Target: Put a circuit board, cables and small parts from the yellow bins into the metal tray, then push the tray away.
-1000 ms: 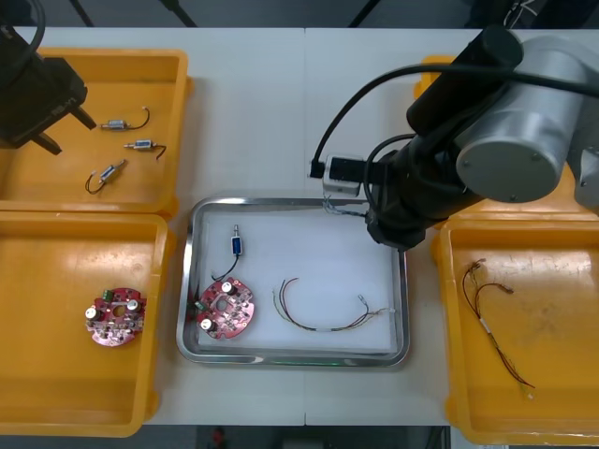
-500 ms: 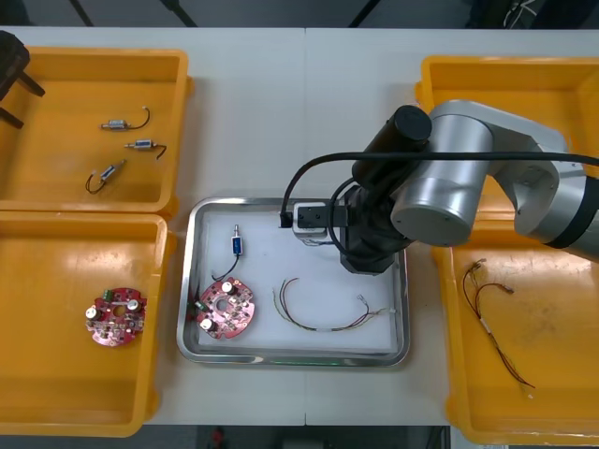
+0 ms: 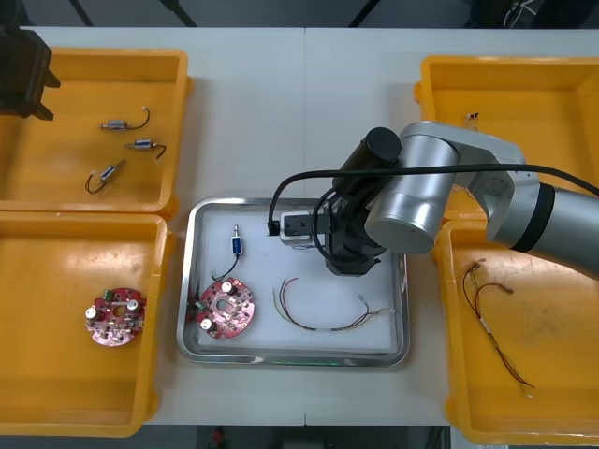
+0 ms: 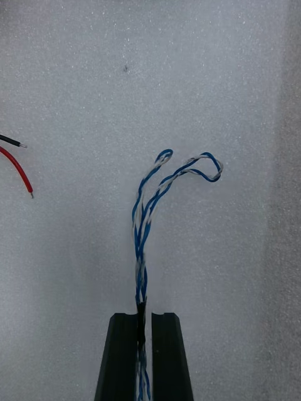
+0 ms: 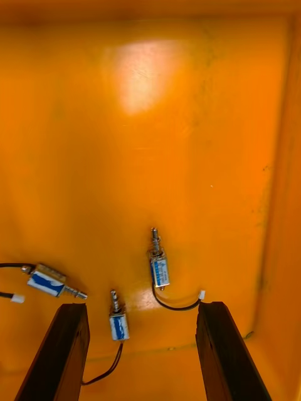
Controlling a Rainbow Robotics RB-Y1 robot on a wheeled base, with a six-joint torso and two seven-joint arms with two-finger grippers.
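Tray (image 3: 187, 281) holds circuit board (image 3: 226, 308), small metal part (image 3: 238, 245) and thin cable (image 3: 323, 316); right hand (image 4: 144, 316) is letting go of a blue-white cable (image 4: 147, 207), left hand (image 5: 141, 307) hangs open over a yellow bin (image 3: 112, 58); push remains.

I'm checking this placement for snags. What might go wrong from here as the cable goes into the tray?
1. The right gripper is starting to let go of the thin twisted blue and white cable over the metal tray; on opening, the cable may cling to a finger and lift back out.
2. Its loops sit near the red wire end of another cable, so they might tangle.
The left gripper hangs open over a yellow bin.
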